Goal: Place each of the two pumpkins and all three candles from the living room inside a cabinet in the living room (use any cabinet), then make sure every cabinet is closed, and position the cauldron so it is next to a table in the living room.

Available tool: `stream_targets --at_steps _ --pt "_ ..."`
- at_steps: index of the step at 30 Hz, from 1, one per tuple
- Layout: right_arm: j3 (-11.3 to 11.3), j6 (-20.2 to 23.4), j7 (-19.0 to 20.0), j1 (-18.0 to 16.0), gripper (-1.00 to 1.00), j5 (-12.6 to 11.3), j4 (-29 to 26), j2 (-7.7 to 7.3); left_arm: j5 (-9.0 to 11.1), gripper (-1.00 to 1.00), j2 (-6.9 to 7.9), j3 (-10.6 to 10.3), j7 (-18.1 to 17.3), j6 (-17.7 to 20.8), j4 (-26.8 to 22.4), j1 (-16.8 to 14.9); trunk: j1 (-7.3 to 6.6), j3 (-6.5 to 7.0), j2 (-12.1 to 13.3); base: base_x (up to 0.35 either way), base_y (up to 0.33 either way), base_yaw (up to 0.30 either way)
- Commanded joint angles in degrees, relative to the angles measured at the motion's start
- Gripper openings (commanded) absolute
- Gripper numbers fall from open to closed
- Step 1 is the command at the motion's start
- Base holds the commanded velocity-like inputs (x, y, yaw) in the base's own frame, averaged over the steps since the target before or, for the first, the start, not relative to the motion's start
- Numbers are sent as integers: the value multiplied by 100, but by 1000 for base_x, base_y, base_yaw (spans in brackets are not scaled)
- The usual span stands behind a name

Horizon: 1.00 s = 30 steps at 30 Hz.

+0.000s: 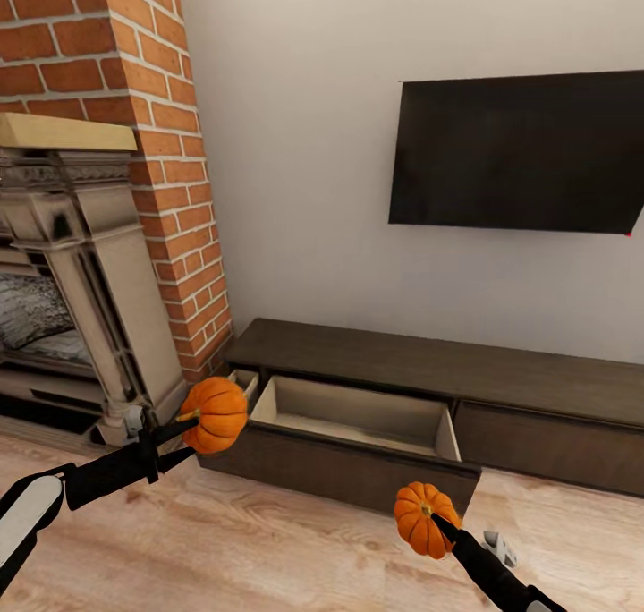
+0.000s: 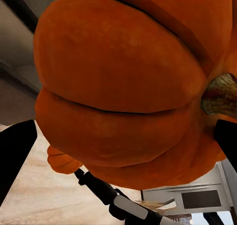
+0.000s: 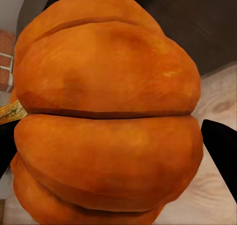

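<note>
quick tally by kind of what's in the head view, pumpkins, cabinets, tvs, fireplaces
pumpkins: 2 (left gripper's, right gripper's)
cabinets: 1, one drawer open
tvs: 1
fireplaces: 1
total: 5

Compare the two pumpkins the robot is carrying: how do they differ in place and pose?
The left hand's pumpkin hangs by the open drawer's left end, near the fireplace; the right hand's pumpkin hangs over the wood floor, in front of the drawer's right corner. The left one sits higher in the head view and looks somewhat bigger. The left one's stem points sideways, the right one's toward the head camera. Both are ribbed, orange and clamped between dark fingers.
</note>
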Motion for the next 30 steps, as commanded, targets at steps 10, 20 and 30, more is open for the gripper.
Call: stream_targets --at_steps 10,20,30 --pt "68 62 114 -5 -100 -47 -1 -9 89 -100 3 -6 -19 41 2 -6 1 -5 -3 234 128 0" --pt "69 110 123 -5 -100 -48 -1 -15 89 -100 3 -6 -24 41 4 -6 1 52 -3 25 2 -11" --pt "69 111 125 -5 -100 -38 -3 -2 89 -100 12 -6 -33 41 20 -6 1 93 -3 25 15 -221"
